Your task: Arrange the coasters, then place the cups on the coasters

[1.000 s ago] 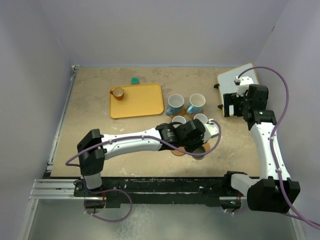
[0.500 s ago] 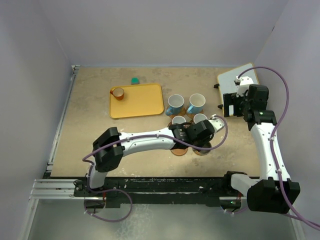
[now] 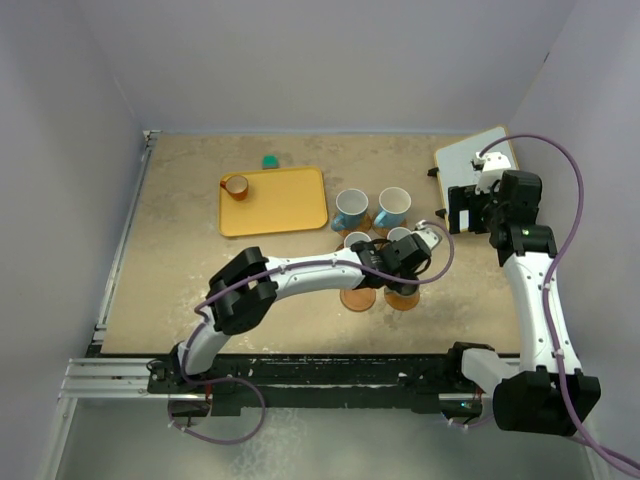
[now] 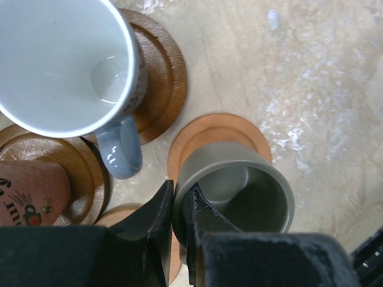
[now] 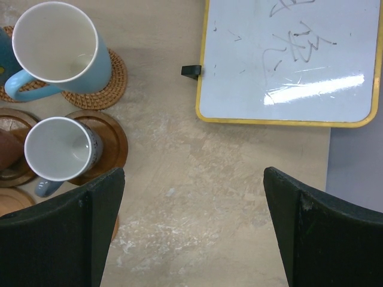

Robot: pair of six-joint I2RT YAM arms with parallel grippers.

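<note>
Grip first: the left gripper [image 4: 178,196] is pinched on the rim of the grey cup [image 4: 239,191], one finger inside the lip and one outside. That cup stands upright over a plain orange-brown coaster [image 4: 218,134] near the middle of the table's [image 3: 180,260] near edge; whether its base touches the disc cannot be told. Just beside it, toward the far edge, a pale cup [image 4: 60,60] sits on a dark ringed coaster [image 4: 164,78], its handle pointing at the grey one. To the left of the held cup lies a bare coaster [image 3: 358,298]. The right gripper [image 5: 194,233] hangs with its fingers spread wide and nothing between them, over bare table between the cups and the whiteboard [image 5: 287,60] at the far right corner. Below its camera a light blue cup [image 5: 57,45] rests on a woven coaster [image 5: 111,84]. Toward the far left, the yellow tray [image 3: 290,210] carries the orange-brown cup [image 3: 236,186] in its far left corner, and a small green object [image 3: 270,161] lies just beyond the tray's far edge
</note>
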